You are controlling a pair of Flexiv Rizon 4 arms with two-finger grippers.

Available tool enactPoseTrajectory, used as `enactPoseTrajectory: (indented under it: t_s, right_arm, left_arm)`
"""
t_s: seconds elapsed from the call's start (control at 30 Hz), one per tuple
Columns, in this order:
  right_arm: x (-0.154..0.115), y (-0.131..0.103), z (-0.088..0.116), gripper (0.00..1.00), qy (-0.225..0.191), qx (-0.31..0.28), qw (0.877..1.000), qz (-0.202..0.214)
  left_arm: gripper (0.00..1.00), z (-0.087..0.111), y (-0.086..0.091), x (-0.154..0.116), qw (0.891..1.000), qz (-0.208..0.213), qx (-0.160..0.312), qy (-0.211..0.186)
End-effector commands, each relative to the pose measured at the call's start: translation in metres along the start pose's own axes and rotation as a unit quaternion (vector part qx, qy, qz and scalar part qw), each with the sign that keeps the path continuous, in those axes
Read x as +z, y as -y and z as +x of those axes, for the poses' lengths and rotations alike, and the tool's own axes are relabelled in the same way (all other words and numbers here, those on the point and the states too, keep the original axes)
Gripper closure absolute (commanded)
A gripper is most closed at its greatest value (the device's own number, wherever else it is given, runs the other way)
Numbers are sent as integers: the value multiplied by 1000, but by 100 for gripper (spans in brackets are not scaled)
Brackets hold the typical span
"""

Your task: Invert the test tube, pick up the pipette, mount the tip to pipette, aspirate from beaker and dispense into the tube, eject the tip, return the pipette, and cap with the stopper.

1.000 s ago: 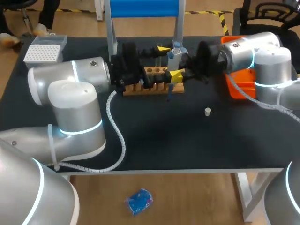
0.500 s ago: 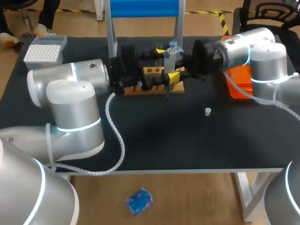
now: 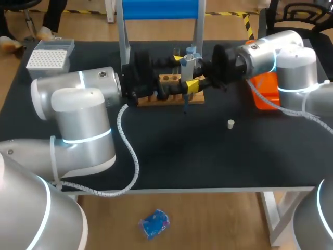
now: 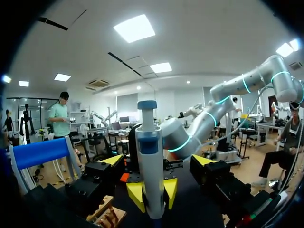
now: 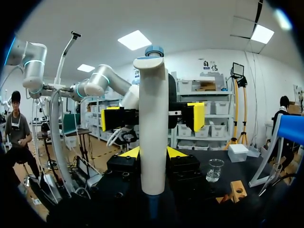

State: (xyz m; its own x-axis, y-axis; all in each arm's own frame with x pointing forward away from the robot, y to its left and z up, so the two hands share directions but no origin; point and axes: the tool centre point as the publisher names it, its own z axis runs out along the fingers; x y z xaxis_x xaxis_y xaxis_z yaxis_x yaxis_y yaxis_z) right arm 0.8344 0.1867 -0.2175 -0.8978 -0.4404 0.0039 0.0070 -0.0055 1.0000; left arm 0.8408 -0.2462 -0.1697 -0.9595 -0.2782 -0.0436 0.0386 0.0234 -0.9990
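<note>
From above, the wooden rack (image 3: 169, 79) is crossed by the fingers of both grippers, yet its top holes can still be made out. The right arm (image 3: 270, 49) hides most of the orange tray (image 3: 264, 92). The pipette (image 3: 188, 61) ends below in a thin dark line, too fine to read as a tip. The beaker (image 5: 214, 170) is too small to show its level.

The front of the tabletop (image 3: 208, 161) lies open but for a small stopper (image 3: 230, 123); wooden rack (image 3: 171, 99), blue frame (image 3: 159, 9), orange tray (image 3: 266, 91) and tip box (image 3: 48, 58) crowd the rear.
</note>
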Motion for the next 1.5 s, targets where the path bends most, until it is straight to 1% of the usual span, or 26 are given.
enactPoseTrajectory:
  t_s: [0.03,0.1,0.13,0.17,0.2,0.23,0.47,0.73,0.77,0.8,1.0,1.13,1.23,1.33,1.37,1.5]
  right_arm:
    - [-1,1,-2,100,-3,0,1000,0]
    - [-2,1,-2,100,-3,1,1000,1]
    - [-2,1,-2,100,-3,1,1000,1]
    - [-2,1,-1,100,-3,2,1000,1]
    - [-2,1,-1,100,-3,2,1000,1]
    - [-2,1,-1,100,-3,2,1000,1]
    - [-3,2,-1,100,-4,5,1000,1]
    - [-2,2,0,100,-3,5,1000,1]
    - [-2,2,0,75,-3,7,1000,-2]
    - [-2,2,0,0,-1,8,1000,-5]
    - [-5,1,1,0,3,14,1000,-1]
    - [-14,0,4,0,22,23,999,11]
    - [-24,-3,6,0,47,28,998,20]
    - [-37,-11,7,0,76,26,996,32]
    - [-42,-15,8,0,87,24,995,38]
    - [-58,-31,7,0,111,10,992,53]
  left_arm:
    - [31,0,-1,1,1000,0,0,2]
    - [53,0,-1,0,1000,-1,0,3]
    - [68,-1,-1,0,1000,-2,0,2]
    - [76,-1,-2,0,1000,-3,0,1]
    - [93,0,-2,1,1000,-4,0,-2]
    - [100,0,-2,1,1000,-5,-1,-4]
    - [100,2,-4,3,1000,-10,-2,-15]
    - [100,1,-4,2,1000,-11,0,-15]
    - [100,1,-4,2,1000,-10,0,-14]
    - [100,1,-3,2,1000,-8,2,-12]
    - [100,-4,3,-3,1000,1,9,5]
    - [100,-11,11,-12,1000,3,19,24]
    - [100,-20,17,-22,999,-5,27,46]
    - [100,-30,22,-34,997,-25,28,62]
    - [100,-36,23,-40,996,-40,27,69]
    - [100,-54,30,-57,992,-55,23,108]
